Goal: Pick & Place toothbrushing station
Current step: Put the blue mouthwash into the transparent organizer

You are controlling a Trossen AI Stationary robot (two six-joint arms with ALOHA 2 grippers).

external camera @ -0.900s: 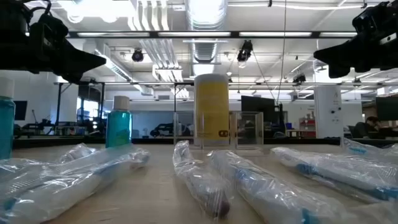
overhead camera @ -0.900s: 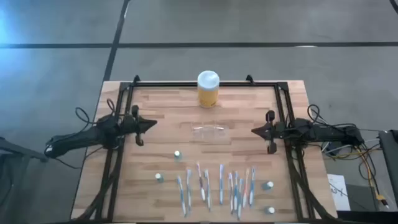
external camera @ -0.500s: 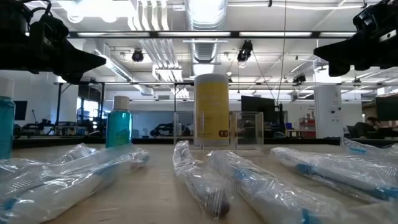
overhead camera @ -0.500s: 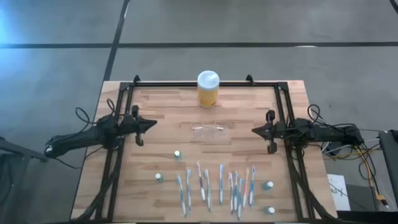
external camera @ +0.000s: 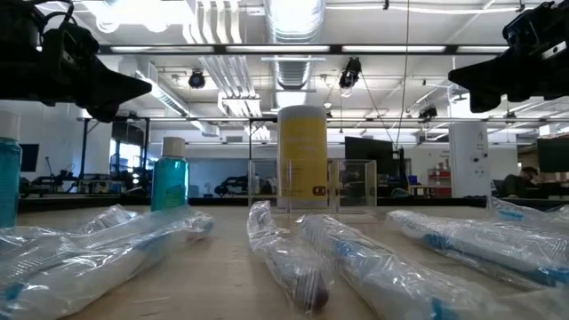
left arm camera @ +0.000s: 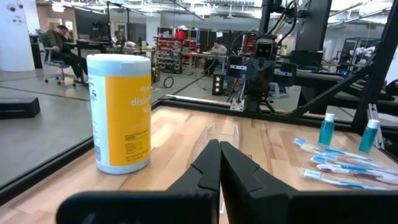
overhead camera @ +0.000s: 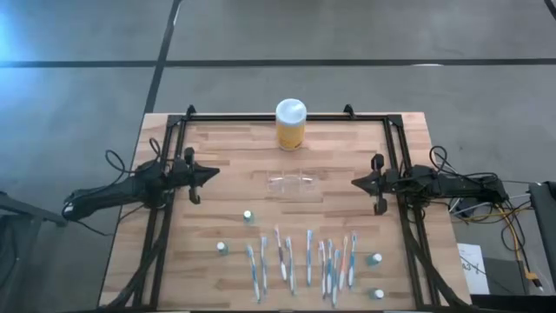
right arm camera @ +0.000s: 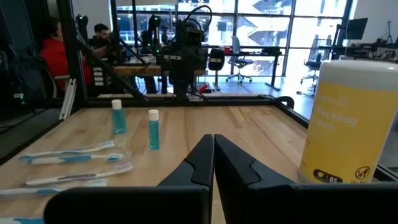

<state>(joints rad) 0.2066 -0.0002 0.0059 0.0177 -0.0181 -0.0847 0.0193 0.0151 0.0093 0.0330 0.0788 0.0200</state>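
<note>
- The toothbrushing station, a low clear plastic holder, is sitting untouched near the middle of the desk, on the bare wood.
- The yellow jar with its white lid is standing upright just beyond the station, toward the far edge, and apart from it.
- On the near side of the station, a row of wrapped toothbrushes is lying side by side, with several small teal bottles standing among and beside them.
- The left gripper is hanging above the desk well to the left of the station, pointing toward it; its jaws are pressed together on nothing, as the left wrist view shows.
- The right gripper is hanging well to the right of the station, facing it likewise; its jaws are also clenched and empty.
- Judging from this layout, the task is sitting at its very beginning: nothing is being grasped, and no gripper is near the station.
- Everything is remaining to be done: one arm is needing to spread its jaws, reach the station, take it up, carry it, and set it down.
</note>
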